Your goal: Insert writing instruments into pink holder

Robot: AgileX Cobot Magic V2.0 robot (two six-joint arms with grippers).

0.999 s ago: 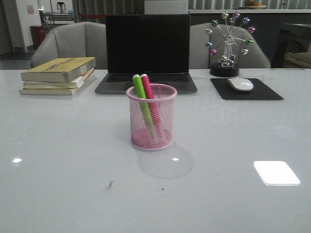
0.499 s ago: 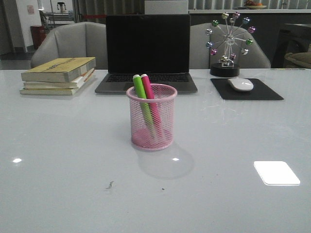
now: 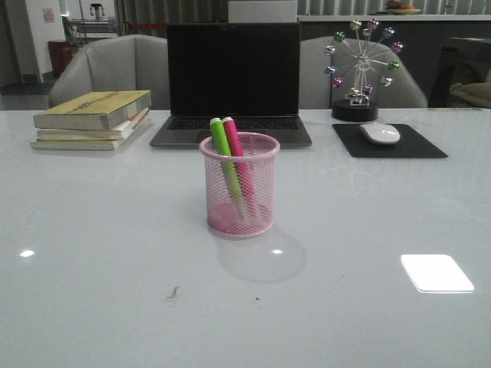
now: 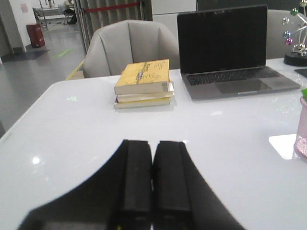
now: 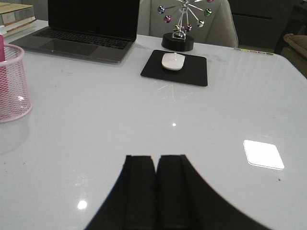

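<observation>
The pink holder (image 3: 239,185) stands upright at the middle of the white table. Inside it lean the lime green marker (image 3: 223,149) and the bright pink marker (image 3: 235,146), their top ends sticking out above the rim. The holder's edge also shows in the left wrist view (image 4: 302,129) and in the right wrist view (image 5: 13,84). My left gripper (image 4: 153,143) is shut and holds nothing, high over bare table well away from the holder. My right gripper (image 5: 156,157) is shut too and holds nothing. Neither gripper appears in the front view.
Behind the holder stands an open laptop (image 3: 232,80). A stack of books (image 3: 93,119) lies at the back left. At the back right are a white mouse (image 3: 380,133) on a black pad (image 3: 389,142) and a ball ornament (image 3: 360,67). Grey chairs (image 3: 111,69) stand behind the table.
</observation>
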